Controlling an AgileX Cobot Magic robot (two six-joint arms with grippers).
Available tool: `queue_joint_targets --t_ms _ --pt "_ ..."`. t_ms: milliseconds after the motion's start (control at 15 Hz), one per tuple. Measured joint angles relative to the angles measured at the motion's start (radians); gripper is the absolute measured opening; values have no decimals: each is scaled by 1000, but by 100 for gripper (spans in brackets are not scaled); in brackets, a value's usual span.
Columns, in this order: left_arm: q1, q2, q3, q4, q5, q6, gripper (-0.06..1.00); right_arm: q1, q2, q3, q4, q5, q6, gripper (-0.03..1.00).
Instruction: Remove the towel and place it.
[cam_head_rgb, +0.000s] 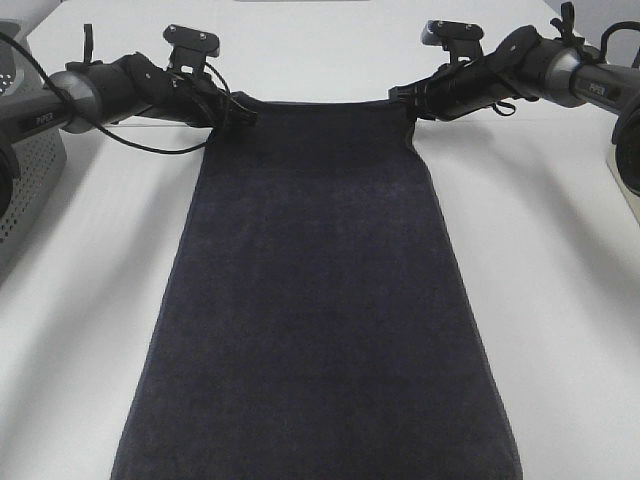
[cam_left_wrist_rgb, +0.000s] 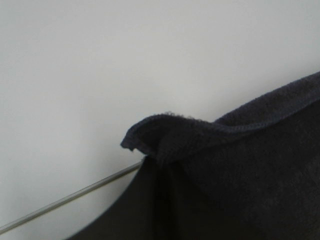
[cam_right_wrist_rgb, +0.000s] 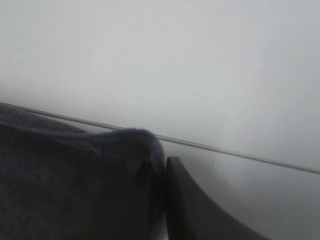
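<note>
The towel (cam_head_rgb: 320, 300) lies spread flat and lengthwise on the white table (cam_head_rgb: 560, 300), a very dark navy strip running from the far middle to the near edge of the exterior high view. At its far left corner, my left gripper (cam_head_rgb: 243, 112) is shut on the fabric; the left wrist view shows that corner of the towel (cam_left_wrist_rgb: 235, 160) bunched and folded over. My right gripper (cam_head_rgb: 406, 100) holds the far right corner, which is drawn to a point toward it. In the right wrist view the towel (cam_right_wrist_rgb: 65, 180) presses against one dark finger (cam_right_wrist_rgb: 192, 215); the other is hidden.
A grey perforated basket (cam_head_rgb: 25, 190) stands at the left edge of the table. A white object (cam_head_rgb: 625, 150) sits at the right edge. A black cable (cam_head_rgb: 150, 145) loops under the left arm. White tabletop flanks the towel on both sides.
</note>
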Motion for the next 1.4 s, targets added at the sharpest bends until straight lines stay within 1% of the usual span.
queue_joint_targets --t_ms 67,133,200,267,333,400,600,733,867,1000,1067,1267,1333,1400 --pt "0 0 0 0 -3 0 6 0 0 0 0 -5 -9 15" --pt "0 0 0 0 -8 0 12 0 0 0 3 -12 -16 26" --pt "0 0 0 0 -25 0 35 0 0 0 3 -18 -16 47" --pt "0 0 0 0 -42 0 49 -1 0 0 3 -18 -16 54" --pt "0 0 0 0 -54 0 59 -1 0 0 3 -18 -17 58" --pt "0 0 0 0 -63 0 65 -1 0 0 3 -18 -17 59" --pt "0 0 0 8 -82 -1 69 -1 0 0 2 -5 -18 60" --pt "0 -15 0 31 -81 -1 69 -1 -13 0 -19 40 -20 60" --pt "0 -36 -1 31 -69 -11 69 -1 -36 0 -20 67 -20 60" --pt "1 -42 -1 16 -34 -75 69 -1 -53 0 -20 118 -20 60" --pt "6 -41 -1 13 17 -110 69 -1 -57 0 -19 167 -16 60" --pt "20 -41 -1 9 99 -131 69 -1 -58 0 -19 269 -4 60" --pt "25 -41 -1 -5 102 -137 69 -1 -58 0 -19 290 6 60" --pt "30 -41 -1 -36 103 -157 69 -1 -58 0 -19 311 14 60"
